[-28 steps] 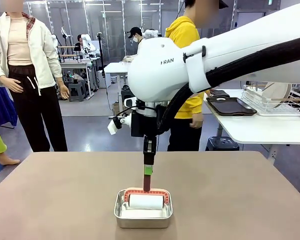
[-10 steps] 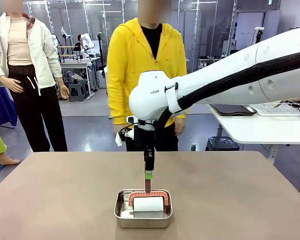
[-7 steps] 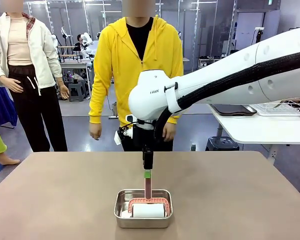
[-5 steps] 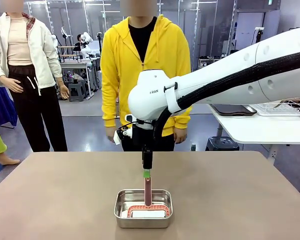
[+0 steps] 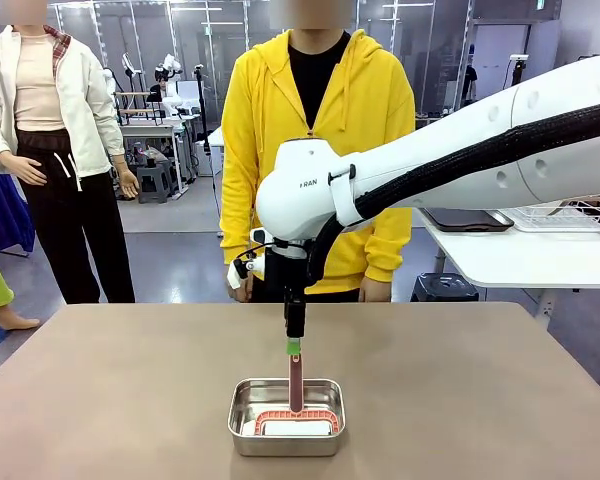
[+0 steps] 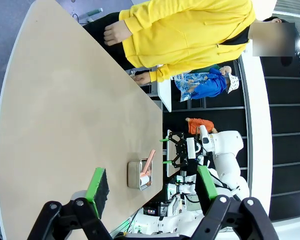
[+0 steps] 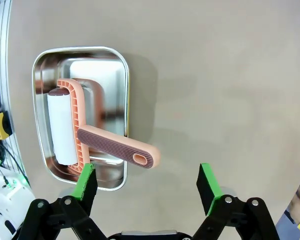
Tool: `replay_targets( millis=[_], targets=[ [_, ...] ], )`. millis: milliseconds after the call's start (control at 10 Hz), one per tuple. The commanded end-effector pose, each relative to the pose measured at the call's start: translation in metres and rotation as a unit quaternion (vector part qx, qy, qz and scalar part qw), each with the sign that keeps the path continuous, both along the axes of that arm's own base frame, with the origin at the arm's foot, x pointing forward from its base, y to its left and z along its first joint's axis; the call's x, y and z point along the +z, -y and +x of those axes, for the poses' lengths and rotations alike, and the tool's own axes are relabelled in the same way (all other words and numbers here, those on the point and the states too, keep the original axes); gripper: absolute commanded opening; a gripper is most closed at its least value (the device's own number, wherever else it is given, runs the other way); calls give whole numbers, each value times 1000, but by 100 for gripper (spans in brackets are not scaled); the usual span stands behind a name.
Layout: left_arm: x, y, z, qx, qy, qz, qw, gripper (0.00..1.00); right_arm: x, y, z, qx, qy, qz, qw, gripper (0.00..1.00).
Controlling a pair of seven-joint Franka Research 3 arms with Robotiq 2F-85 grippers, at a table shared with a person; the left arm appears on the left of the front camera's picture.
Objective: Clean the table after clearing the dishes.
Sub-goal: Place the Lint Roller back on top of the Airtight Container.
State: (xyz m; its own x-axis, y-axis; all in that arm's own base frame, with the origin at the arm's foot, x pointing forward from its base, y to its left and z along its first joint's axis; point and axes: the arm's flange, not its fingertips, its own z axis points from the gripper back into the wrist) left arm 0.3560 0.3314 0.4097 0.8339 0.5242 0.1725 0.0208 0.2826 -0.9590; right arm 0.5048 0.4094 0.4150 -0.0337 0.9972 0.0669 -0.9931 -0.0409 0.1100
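The table [image 5: 130, 400] is bare taupe around a steel pan [image 5: 286, 417] near its front edge. A salmon-pink lint roller [image 5: 296, 420] lies in the pan, its handle [image 5: 296, 382] sticking up. My right gripper [image 5: 294, 348] hangs straight above that handle. In the right wrist view the right gripper [image 7: 146, 182] stands open, with the handle [image 7: 117, 146] ahead of the green pads and touching neither. My left gripper [image 6: 152, 185] is open high above the table [image 6: 65, 110], and the pan [image 6: 140, 174] lies far off. I cannot make out the dishes.
A person in a yellow hoodie [image 5: 320, 110] stands at the table's far edge, hands hanging. A white side table [image 5: 520, 255] at the right carries a dark tray [image 5: 468, 218] and a wire rack [image 5: 570, 212]. My right arm [image 5: 460, 160] spans the right half of the front view.
The roller's head has sunk from tilted up to lying flat in the pan. The person in yellow has shifted along the far edge. My right gripper stays just above the handle.
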Motion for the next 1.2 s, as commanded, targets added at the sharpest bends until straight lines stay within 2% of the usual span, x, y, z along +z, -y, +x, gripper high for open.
replay_targets(
  millis=[0,1100],
  targets=[
    [2,-1,-1,4,8,-9,1000,89,0,-1,-1,2,0,1,1000,100],
    [2,-1,-1,4,8,-9,1000,89,-1,0,0,0,0,0,1000,100]
  ],
)
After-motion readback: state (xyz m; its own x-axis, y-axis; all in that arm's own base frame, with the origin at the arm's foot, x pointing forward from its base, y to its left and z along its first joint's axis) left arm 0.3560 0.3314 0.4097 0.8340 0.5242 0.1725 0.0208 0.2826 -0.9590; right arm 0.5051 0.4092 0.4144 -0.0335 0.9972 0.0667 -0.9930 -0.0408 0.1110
